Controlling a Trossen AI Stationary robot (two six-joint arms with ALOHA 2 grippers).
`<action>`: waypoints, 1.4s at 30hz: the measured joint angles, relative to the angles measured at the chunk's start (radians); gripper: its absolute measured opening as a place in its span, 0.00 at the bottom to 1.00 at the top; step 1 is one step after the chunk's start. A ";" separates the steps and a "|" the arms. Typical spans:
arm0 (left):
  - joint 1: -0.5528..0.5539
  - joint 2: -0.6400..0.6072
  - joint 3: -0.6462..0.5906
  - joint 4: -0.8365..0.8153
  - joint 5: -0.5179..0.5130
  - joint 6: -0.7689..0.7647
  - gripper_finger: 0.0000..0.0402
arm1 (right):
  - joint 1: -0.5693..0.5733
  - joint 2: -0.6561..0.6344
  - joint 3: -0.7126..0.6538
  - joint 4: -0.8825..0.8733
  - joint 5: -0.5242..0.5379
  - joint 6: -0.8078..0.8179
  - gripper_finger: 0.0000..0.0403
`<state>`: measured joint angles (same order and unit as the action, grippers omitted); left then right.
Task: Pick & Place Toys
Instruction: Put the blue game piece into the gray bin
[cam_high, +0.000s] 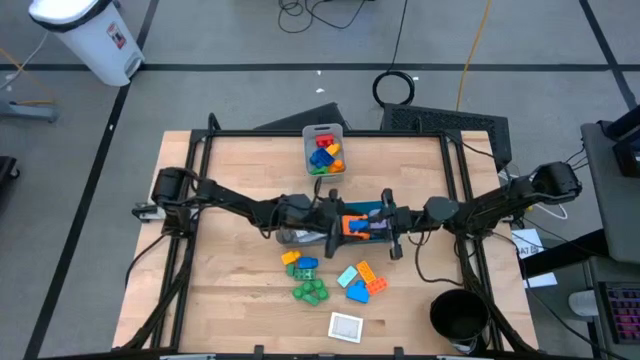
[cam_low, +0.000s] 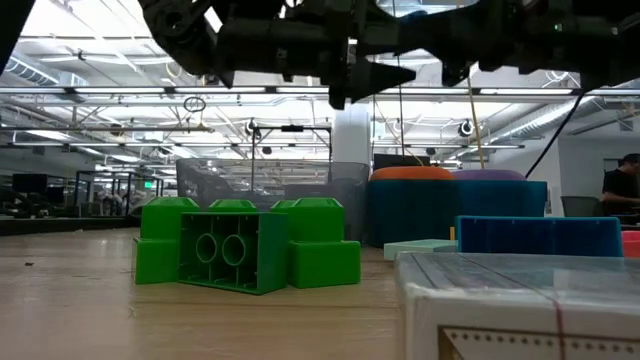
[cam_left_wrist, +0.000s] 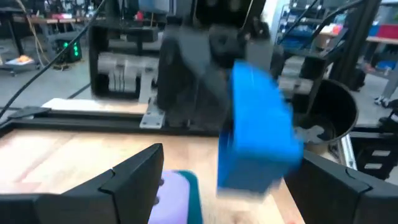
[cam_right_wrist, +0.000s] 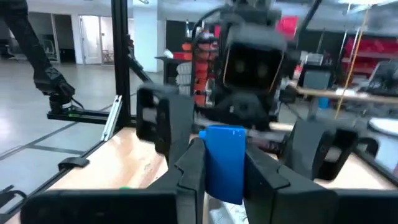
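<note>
Right gripper (cam_right_wrist: 225, 171): closed on blue brick (cam_right_wrist: 224, 163), fingers pinching its two side faces; brick stands upright between them, long axis roughly along the fingers, top end sticking out past the tips. High view puts this gripper (cam_high: 372, 222) at table centre, over the teal bin (cam_high: 368, 209), w/ orange toy (cam_high: 354, 225) just beside it.

Left gripper (cam_left_wrist: 217, 180): fingers spread wide, the blue brick between them. Sits opposite the right one at centre table (cam_high: 322, 222), nose to nose. In left wrist view the same blue brick (cam_left_wrist: 255, 127) hangs ahead of and between its open fingers, apart from both, no contact seen. Purple item (cam_left_wrist: 174, 190) lies below, partly hidden.

Key relation: brick is in the right gripper's hold, directly facing the left one, so either a drop into the bin underneath or a handover looks possible; cannot tell which. Judgement: right arm owns the move, left merely near.

Other stock:
- grey bin (cam_high: 324, 131) at far edge, holding red, blue, yellow bricks.
- loose pile near front: green brick (cam_high: 310, 291), orange brick (cam_high: 370, 279), white-edged card (cam_high: 346, 326).
- wooden table (cam_high: 230, 170).
</note>
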<state>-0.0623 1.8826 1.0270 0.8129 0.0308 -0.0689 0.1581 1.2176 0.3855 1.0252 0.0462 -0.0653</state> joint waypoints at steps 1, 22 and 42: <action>0.002 -0.007 -0.001 -0.014 -0.001 0.000 0.78 | -0.001 -0.005 0.001 0.000 0.000 -0.008 0.15; 0.032 -0.118 -0.002 -0.163 0.057 -0.022 0.26 | -0.014 -0.033 -0.002 -0.053 0.111 0.081 0.29; 0.331 -0.204 -0.002 -0.524 -0.373 -0.092 0.26 | -0.013 -0.217 -0.012 -0.247 0.161 0.130 0.56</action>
<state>0.2689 1.6782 1.0248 0.2890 -0.3420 -0.1604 0.1455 1.0005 0.3733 0.7787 0.2068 0.0647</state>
